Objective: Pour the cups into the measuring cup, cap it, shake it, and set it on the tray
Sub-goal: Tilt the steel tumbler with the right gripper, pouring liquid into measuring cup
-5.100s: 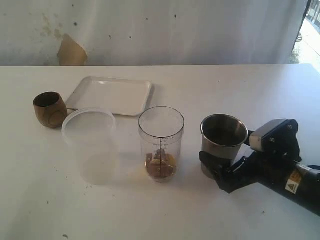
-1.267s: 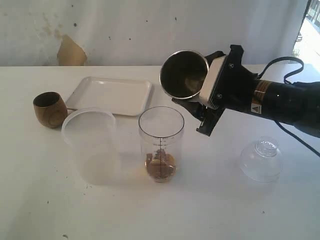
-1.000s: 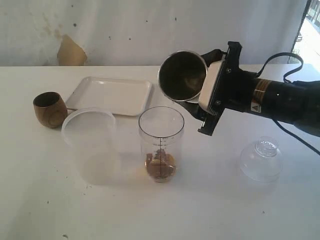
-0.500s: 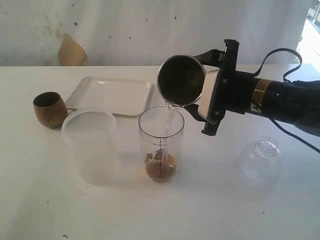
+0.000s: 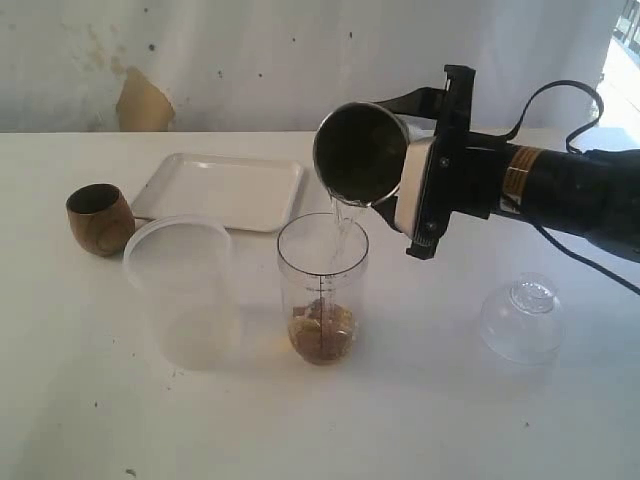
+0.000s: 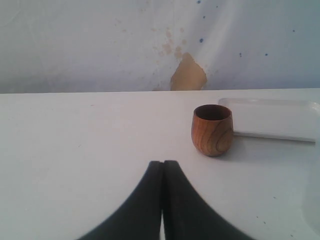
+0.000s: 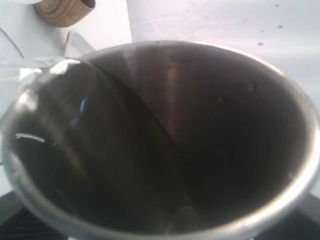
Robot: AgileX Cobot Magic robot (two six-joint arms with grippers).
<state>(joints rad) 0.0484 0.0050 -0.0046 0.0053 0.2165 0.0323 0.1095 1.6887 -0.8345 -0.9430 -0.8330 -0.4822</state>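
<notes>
**Exterior view: steel tumbler tipped and pouring into the measuring cup**

Exterior view shows the right gripper [image 5: 396, 160] reaching in from the right edge of the frame, its claw pinching the stainless-steel tumbler [image 5: 360, 152] with one finger above the cup and one below. The tumbler lies tilted almost on its side, above the centre of the frame, with its mouth turned toward the camera and its lower lip over the measuring cup [image 5: 322, 290]. A thin clear stream [image 5: 343, 215] falls from that lip into the open top of the measuring cup. The measuring cup stands upright on the white table [image 5: 420, 420] at the centre of the frame, with a brown clump [image 5: 322, 335] at its bottom.

A milky plastic tub [image 5: 180, 290] stands just left of the measuring cup. The wooden cup [image 5: 100, 218] sits upright at the left of the frame, and the white tray [image 5: 220, 190] lies flat behind the tub, toward the upper left. A clear domed lid [image 5: 521, 320] rests on the table at the lower right.

Left wrist view shows the left gripper [image 6: 162, 170] with its dark fingers pressed together and nothing between them. The wooden cup stands beyond them, beside a corner of the tray.

Right wrist view is filled by the tumbler's dark, shiny inside.
</notes>
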